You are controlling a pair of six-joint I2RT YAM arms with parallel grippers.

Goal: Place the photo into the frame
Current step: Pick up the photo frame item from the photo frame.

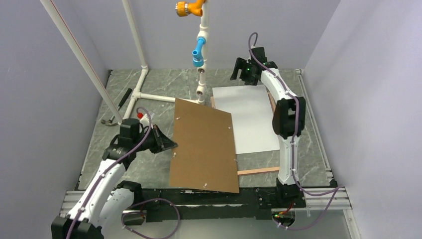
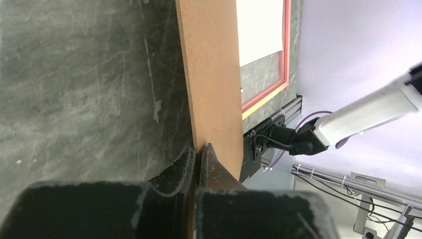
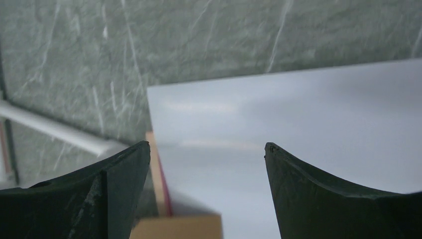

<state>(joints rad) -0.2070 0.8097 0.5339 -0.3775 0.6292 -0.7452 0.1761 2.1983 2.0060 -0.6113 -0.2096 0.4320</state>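
Left pincer [image 2: 199,149] clamps brown backing board [image 2: 211,74], hiding part of the frame [image 1: 259,171].

The top camera looks down from above and behind the arms, taking in the whole worktop [image 1: 164,82] around the brown board [image 1: 204,147]. The left wrist camera hugs that board's [image 2: 211,74] left edge, sighting across it. The right wrist camera hangs close beyond the board's far edge, over the photo [image 3: 298,114], which all three views share.

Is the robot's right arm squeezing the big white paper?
No, the right end effector is spread wide open over the photo, with nothing pinched in it.
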